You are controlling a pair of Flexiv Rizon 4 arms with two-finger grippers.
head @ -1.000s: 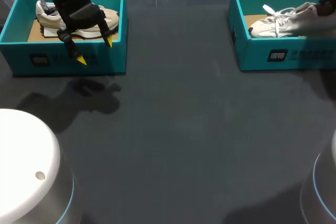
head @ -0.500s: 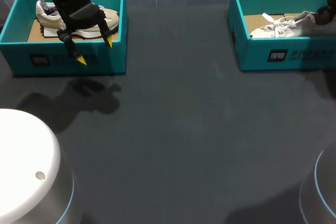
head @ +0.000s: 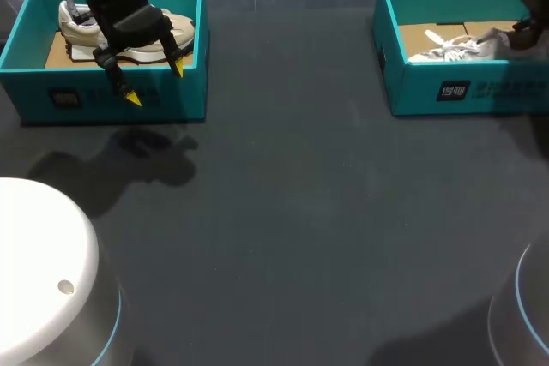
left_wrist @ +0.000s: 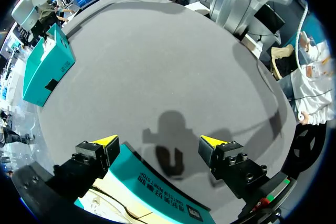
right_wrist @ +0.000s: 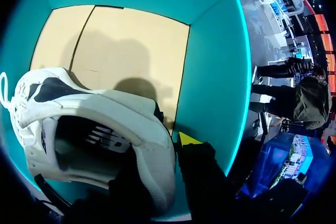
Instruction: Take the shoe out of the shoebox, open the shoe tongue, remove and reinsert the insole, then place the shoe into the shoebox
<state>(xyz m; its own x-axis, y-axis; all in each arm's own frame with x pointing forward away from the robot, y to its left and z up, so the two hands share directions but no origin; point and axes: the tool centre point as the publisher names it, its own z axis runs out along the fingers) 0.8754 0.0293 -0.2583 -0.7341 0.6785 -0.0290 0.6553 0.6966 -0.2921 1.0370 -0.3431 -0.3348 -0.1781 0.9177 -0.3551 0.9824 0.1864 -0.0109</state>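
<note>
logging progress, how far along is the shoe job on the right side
Near the end, it seems: the white shoe sits lower in the right shoebox than a second ago. In hand: the right jaws pinch its heel. Still to do: set it down, let go. Earlier steps cannot be confirmed.

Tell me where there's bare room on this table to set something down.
The table between the left shoebox and right shoebox, and in front of them, is bare. Crowded: the open left end effector hangs over the left box's front wall beside the beige shoe; the right end effector grips the white shoe inside the right box.
</note>
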